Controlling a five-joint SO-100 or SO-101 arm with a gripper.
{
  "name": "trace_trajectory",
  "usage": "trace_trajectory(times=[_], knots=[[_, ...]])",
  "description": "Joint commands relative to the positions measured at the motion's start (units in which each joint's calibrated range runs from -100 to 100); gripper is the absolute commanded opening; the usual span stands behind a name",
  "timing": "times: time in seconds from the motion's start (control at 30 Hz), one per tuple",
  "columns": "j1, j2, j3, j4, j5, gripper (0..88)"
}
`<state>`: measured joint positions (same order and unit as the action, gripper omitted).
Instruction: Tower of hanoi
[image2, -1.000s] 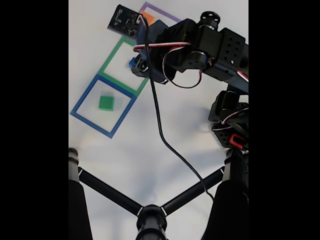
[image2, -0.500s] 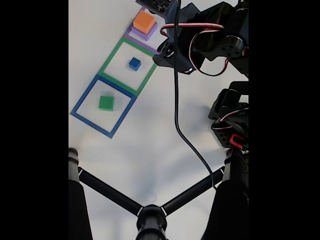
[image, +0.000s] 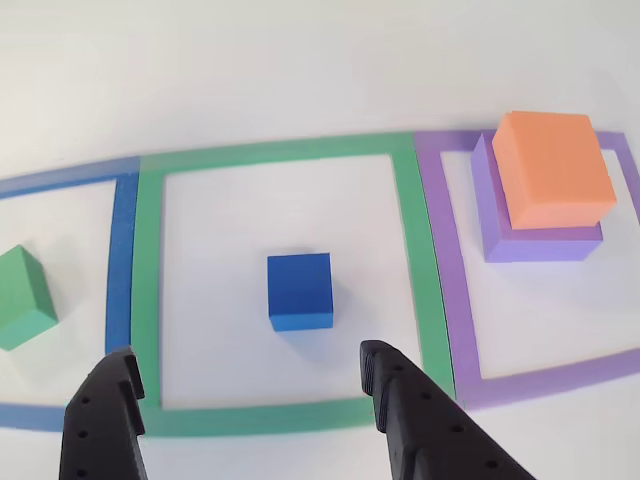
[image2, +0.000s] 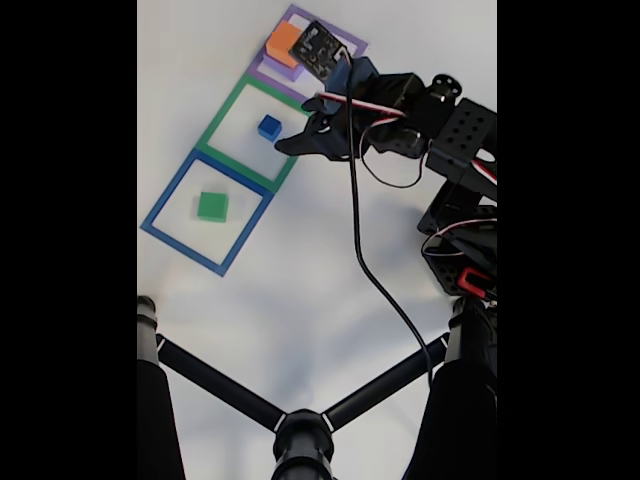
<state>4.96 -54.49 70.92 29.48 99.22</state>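
Observation:
The tower of hanoi is spread over three flat square frames. In the other view, the small blue cube (image: 300, 290) sits inside the green frame (image: 150, 290). The green block (image: 22, 297) lies at the left in the blue frame (image: 120, 260). The orange block (image: 553, 168) rests on the flat purple block (image: 540, 240) inside the purple frame (image: 435, 280). My gripper (image: 247, 355) stands open just short of the blue cube, with nothing between its fingers. In the fixed view the gripper (image2: 288, 146) hovers right beside the blue cube (image2: 269, 127), with the green block (image2: 212, 206) and the orange block (image2: 284, 44) to either side.
In the fixed view the arm's base (image2: 460, 250) stands at the right and a black cable (image2: 355, 230) hangs down from the wrist. A black stand with three legs (image2: 300, 430) crosses the bottom. White table surface lies between the frames and the stand.
The gripper was over the blue cube, pulled back up toward the purple frame, and has now come down again beside the cube. The blocks have stayed in place.

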Motion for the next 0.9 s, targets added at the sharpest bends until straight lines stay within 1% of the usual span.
trace_trajectory(times=[0.0,0.13,0.4,0.7,0.87], knots=[[1.1,3.4,6.9,-18.3,0.8,26.2],[1.9,12.0,11.8,-34.3,0.8,26.1],[2.4,29.3,13.5,-55.9,0.8,26.7],[2.3,45.0,12.7,-72.3,0.8,26.9],[2.6,53.6,9.0,-77.8,0.8,26.9]])
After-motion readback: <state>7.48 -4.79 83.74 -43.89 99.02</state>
